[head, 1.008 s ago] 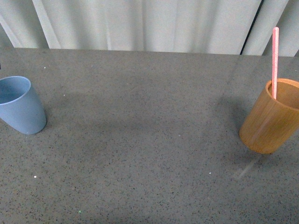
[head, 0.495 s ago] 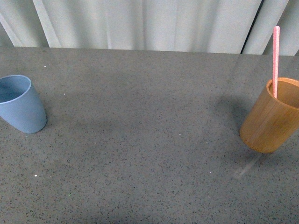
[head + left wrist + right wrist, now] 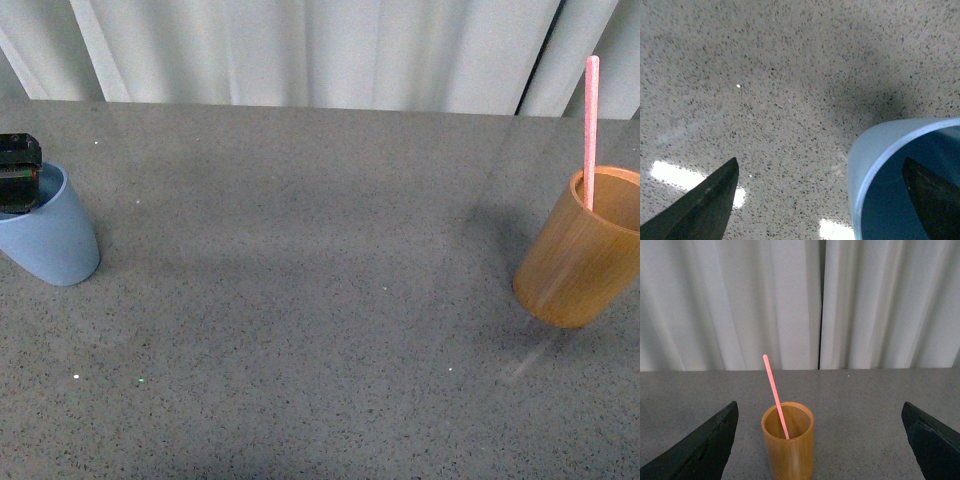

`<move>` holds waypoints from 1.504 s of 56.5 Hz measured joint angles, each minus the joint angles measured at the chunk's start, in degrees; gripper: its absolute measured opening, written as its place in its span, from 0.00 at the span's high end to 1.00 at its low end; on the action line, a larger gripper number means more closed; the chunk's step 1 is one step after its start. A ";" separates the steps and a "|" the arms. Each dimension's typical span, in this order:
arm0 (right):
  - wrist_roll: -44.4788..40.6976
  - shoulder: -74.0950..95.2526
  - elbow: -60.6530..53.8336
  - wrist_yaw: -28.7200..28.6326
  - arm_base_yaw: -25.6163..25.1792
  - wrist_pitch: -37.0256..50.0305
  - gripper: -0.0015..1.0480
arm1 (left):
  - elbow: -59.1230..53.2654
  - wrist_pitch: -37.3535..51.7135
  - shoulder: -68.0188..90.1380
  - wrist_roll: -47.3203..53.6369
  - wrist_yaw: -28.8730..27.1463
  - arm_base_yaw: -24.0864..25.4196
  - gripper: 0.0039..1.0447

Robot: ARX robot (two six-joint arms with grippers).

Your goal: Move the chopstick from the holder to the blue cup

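- Speckled grey tabletop [image 3: 300, 380] spreads across the foreground.
- At its left edge stands the blue cup [image 3: 58, 248], with the left claw [image 3: 18, 180] at the rim. The wrist view shows the fingers spread, one over the cup's inside and the other outside its wall, gripping nothing.
- Well apart, at the right edge, the pink chopstick [image 3: 591, 120] stands nearly upright in the wooden holder [image 3: 575, 262], its top well above the rim.
- The right claw [image 3: 819, 403] is spread wide and short of the holder. Its wrist view frames holder and chopstick between the fingers, touching neither.
- A white curtain [image 3: 300, 50] closes the background.
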 joint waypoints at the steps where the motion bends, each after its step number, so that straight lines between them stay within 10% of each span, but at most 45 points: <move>1: 0.00 0.00 0.00 0.00 0.00 0.00 0.10 | 0.09 -0.15 0.11 -0.04 0.15 0.00 0.15; 28: 0.00 0.02 0.00 0.00 0.00 0.00 0.10 | 1.46 -5.99 -2.40 -2.86 9.68 -5.99 0.97; 55: 0.00 0.02 0.00 0.00 0.00 0.00 0.10 | 0.55 -8.72 -13.99 -8.50 13.55 -29.38 0.97; 85: 0.00 0.00 0.00 0.00 0.00 0.00 0.10 | 1.99 -5.86 -1.66 -12.46 7.37 -40.26 0.97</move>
